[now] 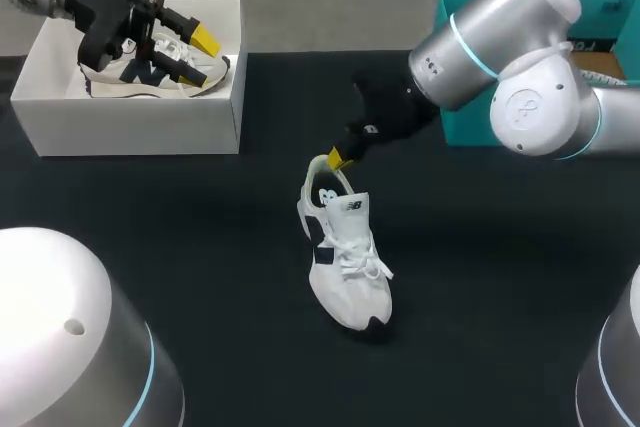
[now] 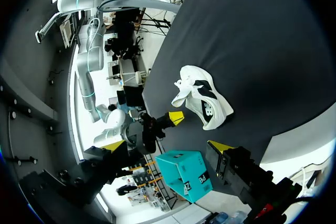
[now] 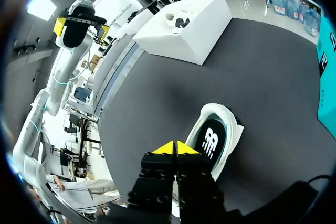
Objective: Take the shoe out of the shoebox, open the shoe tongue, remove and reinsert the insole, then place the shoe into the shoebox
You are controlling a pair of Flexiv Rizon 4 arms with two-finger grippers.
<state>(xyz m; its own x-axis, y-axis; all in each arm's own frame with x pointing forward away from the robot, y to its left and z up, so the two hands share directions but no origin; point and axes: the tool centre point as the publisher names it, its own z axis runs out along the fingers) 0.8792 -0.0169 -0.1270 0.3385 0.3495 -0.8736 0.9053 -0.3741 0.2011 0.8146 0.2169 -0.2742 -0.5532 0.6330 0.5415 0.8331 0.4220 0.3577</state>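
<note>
Nearest to us the shoe (image 1: pixel 345 267) lies on the black table, out of the box, toe towards us and heel away. Its opening faces up, and the insole (image 3: pixel 210 142) lies flat inside with the printed heel patch in plain sight.

At the heel of the shoe sits our right gripper (image 1: pixel 340 159), its yellow tips pressed together in the air above the pale heel rim. They have neither the insole's edge nor the rim caught between them.

Well beyond the shoe, off to the left, stands the white shoebox (image 1: pixel 130 117) with a second shoe (image 1: pixel 150 75) inside. Our left gripper (image 1: pixel 200 55) hangs over it with fingers spread, holding nothing.

We judge the insole step to be in hand. With the insole lying in the shoe, we cannot say whether it is about to come out or has just gone back in.

If it is coming out, the next move needs a sure pinch on the insole's heel end alone, then a lift up and back. The left arm could steady the shoe meanwhile, since a light shoe may ride up with the pull
</note>
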